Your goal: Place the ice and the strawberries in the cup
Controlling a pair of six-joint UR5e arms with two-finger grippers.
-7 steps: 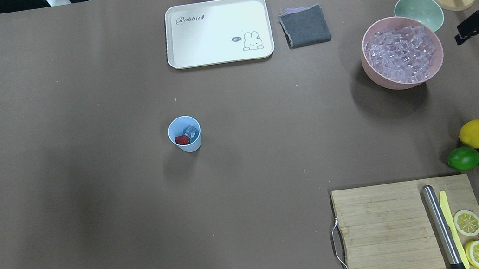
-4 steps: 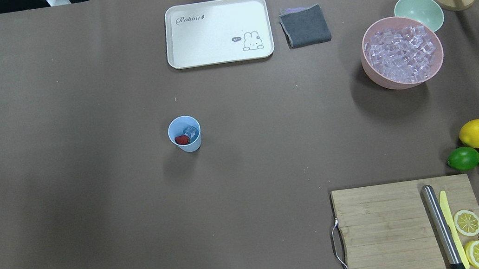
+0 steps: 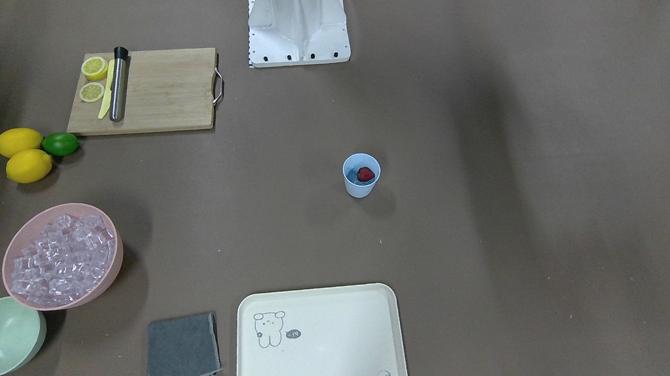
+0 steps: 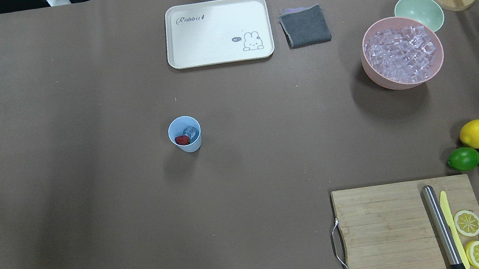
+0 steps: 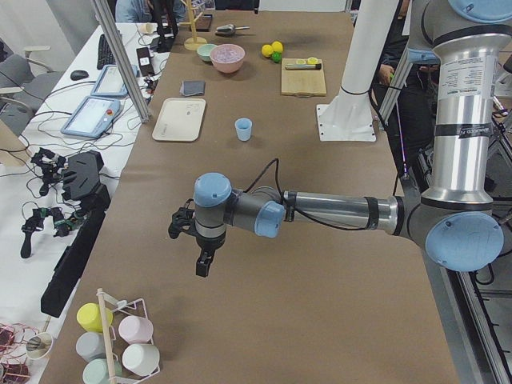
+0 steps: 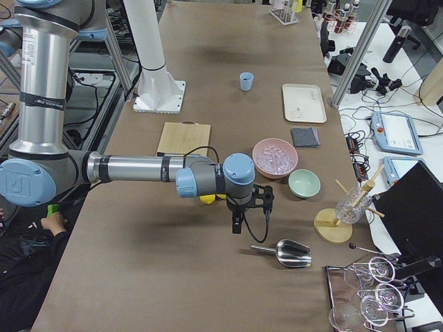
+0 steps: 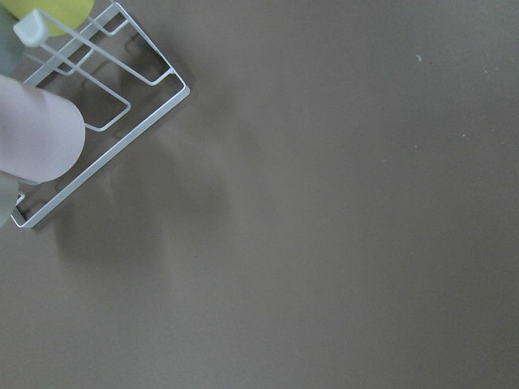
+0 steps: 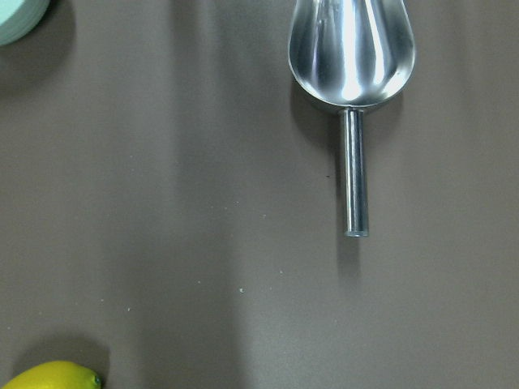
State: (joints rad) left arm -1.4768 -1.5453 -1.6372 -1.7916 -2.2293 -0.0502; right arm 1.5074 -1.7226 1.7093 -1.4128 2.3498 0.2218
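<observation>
The light-blue cup (image 4: 184, 134) stands upright mid-table, left of centre in the overhead view. Inside it lie the red strawberry (image 4: 182, 139) and a clear ice cube (image 4: 191, 132). The cup (image 3: 361, 175) and the strawberry (image 3: 365, 174) also show in the front view. More ice fills the pink bowl (image 4: 402, 53) at the far right. My left gripper (image 5: 204, 262) shows only in the left side view, far from the cup, over bare table. My right gripper (image 6: 238, 224) shows only in the right side view, in front of the pink bowl (image 6: 275, 158). I cannot tell whether either is open or shut.
A metal scoop (image 8: 352, 57) lies on the table under my right wrist. A white tray (image 4: 218, 32), grey cloth (image 4: 304, 26) and green bowl (image 4: 419, 13) sit at the back. Lemons (image 4: 477, 133), a lime (image 4: 463, 159) and a cutting board (image 4: 389, 230) are front right. A cup rack (image 7: 89, 113) is near my left wrist.
My right gripper was at the overhead view's right edge beside the pink bowl one second ago; it has moved right, out of that view. The cup and its contents have not moved.
</observation>
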